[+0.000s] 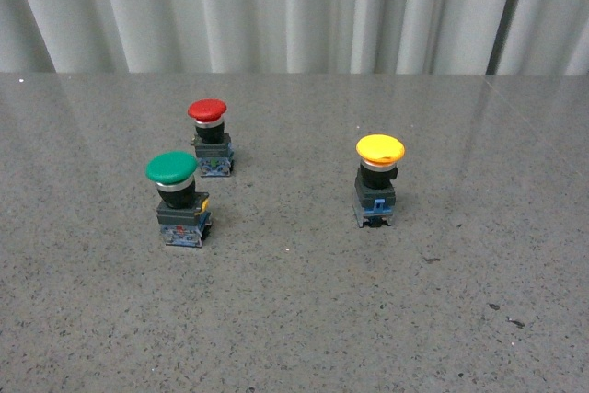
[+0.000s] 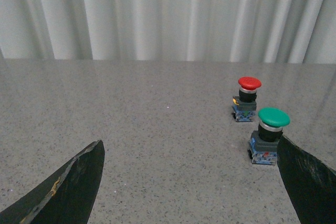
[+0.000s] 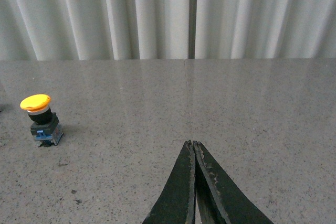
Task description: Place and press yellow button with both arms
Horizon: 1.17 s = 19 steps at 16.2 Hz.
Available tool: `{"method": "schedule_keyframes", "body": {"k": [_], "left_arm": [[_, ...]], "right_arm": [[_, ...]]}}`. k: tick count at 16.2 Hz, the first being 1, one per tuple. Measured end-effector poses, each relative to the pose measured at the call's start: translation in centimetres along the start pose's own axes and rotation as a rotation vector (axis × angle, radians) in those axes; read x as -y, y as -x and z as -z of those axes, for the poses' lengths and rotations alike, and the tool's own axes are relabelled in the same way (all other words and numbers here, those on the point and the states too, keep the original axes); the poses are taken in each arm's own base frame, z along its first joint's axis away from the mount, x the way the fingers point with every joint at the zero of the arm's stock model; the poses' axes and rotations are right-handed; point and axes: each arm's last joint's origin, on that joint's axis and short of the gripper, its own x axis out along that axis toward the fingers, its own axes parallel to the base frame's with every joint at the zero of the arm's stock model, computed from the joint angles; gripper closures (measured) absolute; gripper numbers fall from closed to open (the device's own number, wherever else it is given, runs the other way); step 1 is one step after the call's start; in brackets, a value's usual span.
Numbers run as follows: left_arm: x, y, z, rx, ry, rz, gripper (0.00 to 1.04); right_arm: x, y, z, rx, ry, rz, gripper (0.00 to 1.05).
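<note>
The yellow button (image 1: pixel 379 179) stands upright on the grey speckled table, right of centre in the front view, its yellow cap on a dark body with a blue base. The right wrist view also holds the yellow button (image 3: pixel 41 119), far off to one side of my right gripper (image 3: pixel 192 144), which is shut with its two black fingers pressed tip to tip and nothing between them. My left gripper (image 2: pixel 189 148) is open, its fingers spread wide over bare table. Neither arm shows in the front view.
A green-capped button (image 1: pixel 179 198) and a red-capped button (image 1: pixel 210 136) stand at the left of the table (image 1: pixel 304 319). In the left wrist view the green button (image 2: pixel 266 135) sits just beside one finger (image 2: pixel 307 182). Pale curtains hang behind the far edge.
</note>
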Motion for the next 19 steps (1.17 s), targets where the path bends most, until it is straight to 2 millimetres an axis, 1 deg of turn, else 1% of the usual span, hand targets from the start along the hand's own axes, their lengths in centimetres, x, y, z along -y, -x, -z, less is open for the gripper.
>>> {"method": "schedule_keyframes", "body": {"k": [10,12,14,16,18,19], "left_arm": [[0.00,0.00,0.00,0.000,0.000,0.000,0.07],[0.00,0.00,0.00,0.000,0.000,0.000,0.07],[0.00,0.00,0.00,0.000,0.000,0.000,0.07],[0.00,0.00,0.00,0.000,0.000,0.000,0.07],[0.00,0.00,0.00,0.000,0.000,0.000,0.07],[0.00,0.00,0.00,0.000,0.000,0.000,0.07]], "right_arm": [[0.00,0.01,-0.06,0.004,0.001,0.001,1.03],[0.00,0.01,-0.06,0.004,0.001,0.001,0.97],[0.00,0.01,-0.06,0.004,0.001,0.001,0.93],[0.00,0.01,-0.06,0.004,0.001,0.001,0.80],[0.00,0.01,-0.06,0.004,0.001,0.001,0.60],[0.00,0.01,-0.06,0.004,0.001,0.001,0.53]]}}
